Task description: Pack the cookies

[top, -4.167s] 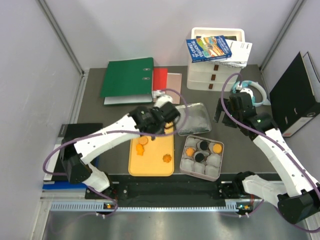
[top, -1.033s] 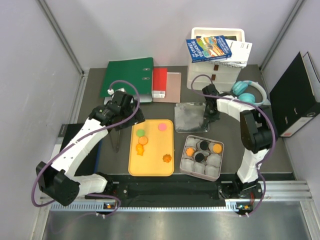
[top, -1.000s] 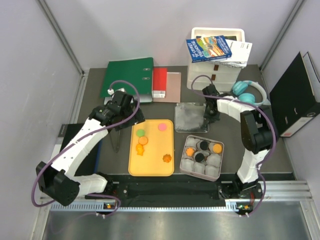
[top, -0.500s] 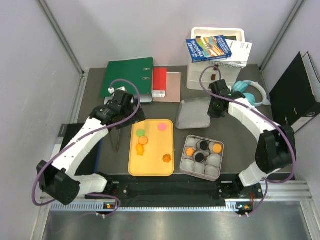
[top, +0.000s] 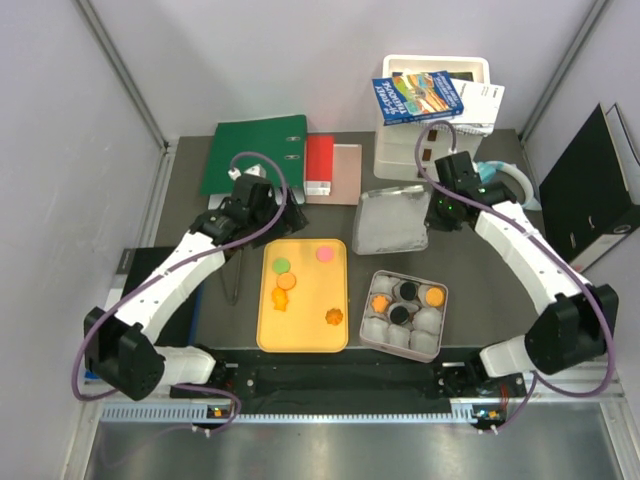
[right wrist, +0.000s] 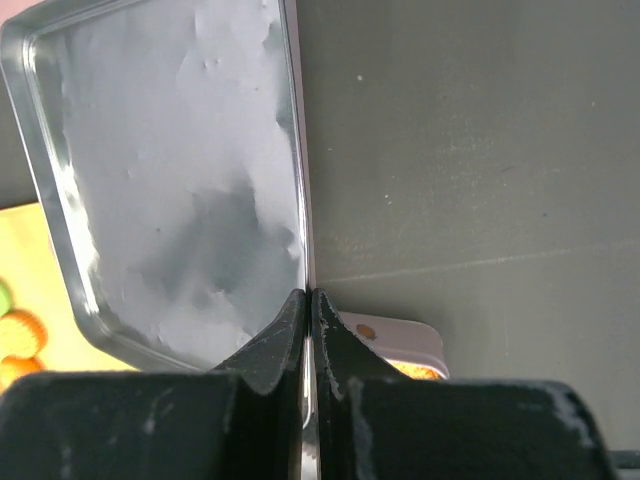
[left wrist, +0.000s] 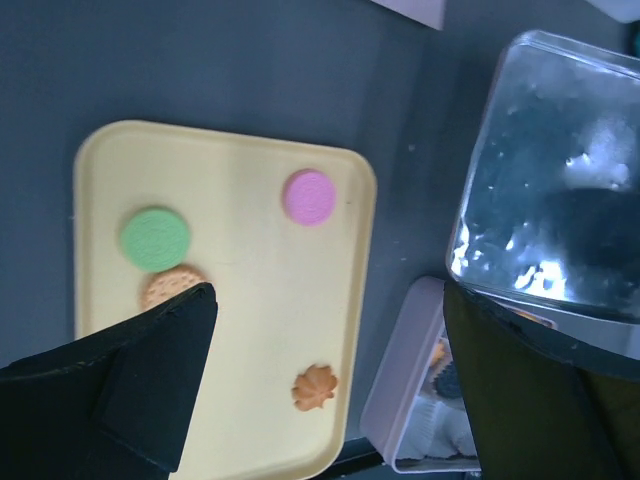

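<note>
Five cookies lie on the yellow tray [top: 340, 285]: a green one [top: 283, 265], a pink one [top: 324, 254], an orange round one [top: 286, 282], an orange flower [top: 280, 300] and an orange leaf [top: 333, 317]. The pink box [top: 369, 305] of white paper cups holds orange and black cookies. My right gripper [top: 437, 212] is shut on the rim of the clear lid [top: 392, 220], which hangs tilted above the table behind the box. In the right wrist view the fingertips [right wrist: 297, 300] pinch the lid's edge. My left gripper [left wrist: 330, 300] is open high above the tray with nothing between its fingers.
A green binder [top: 255, 155] and a red book [top: 320, 160] lie at the back left. A white drawer unit [top: 425, 120] carrying books stands at the back, with teal headphones [top: 505, 180] and a black binder [top: 590, 190] to its right.
The right gripper has lifted the clear lid off the table and holds it above about the same place, tilted. The left gripper has moved back and to the left and opened.
</note>
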Controlling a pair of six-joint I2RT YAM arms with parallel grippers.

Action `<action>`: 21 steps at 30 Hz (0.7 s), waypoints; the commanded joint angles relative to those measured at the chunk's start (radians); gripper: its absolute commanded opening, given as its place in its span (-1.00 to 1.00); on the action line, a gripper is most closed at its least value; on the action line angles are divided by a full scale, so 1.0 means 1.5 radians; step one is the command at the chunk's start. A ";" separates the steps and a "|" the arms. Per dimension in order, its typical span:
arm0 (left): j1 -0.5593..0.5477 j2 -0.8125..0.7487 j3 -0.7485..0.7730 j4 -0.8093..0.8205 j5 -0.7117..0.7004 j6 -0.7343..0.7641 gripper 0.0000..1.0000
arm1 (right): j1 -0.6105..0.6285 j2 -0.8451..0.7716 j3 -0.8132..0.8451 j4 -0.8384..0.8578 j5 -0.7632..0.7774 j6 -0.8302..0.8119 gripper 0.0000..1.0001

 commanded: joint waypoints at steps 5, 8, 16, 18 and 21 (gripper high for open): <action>-0.003 0.005 -0.097 0.356 0.227 -0.077 0.98 | 0.010 -0.087 0.059 -0.037 -0.065 -0.012 -1.00; -0.003 0.016 -0.123 0.458 0.274 -0.107 0.98 | 0.010 -0.098 0.066 -0.045 -0.079 -0.010 -1.00; -0.007 0.097 -0.150 0.633 0.368 -0.177 0.98 | 0.023 -0.113 0.071 -0.047 -0.100 -0.012 -1.00; -0.014 0.111 -0.148 0.646 0.371 -0.180 0.98 | 0.030 -0.119 0.078 -0.047 -0.100 -0.009 -1.00; -0.021 0.130 -0.146 0.649 0.361 -0.178 0.98 | 0.041 -0.123 0.091 -0.051 -0.120 -0.009 -1.00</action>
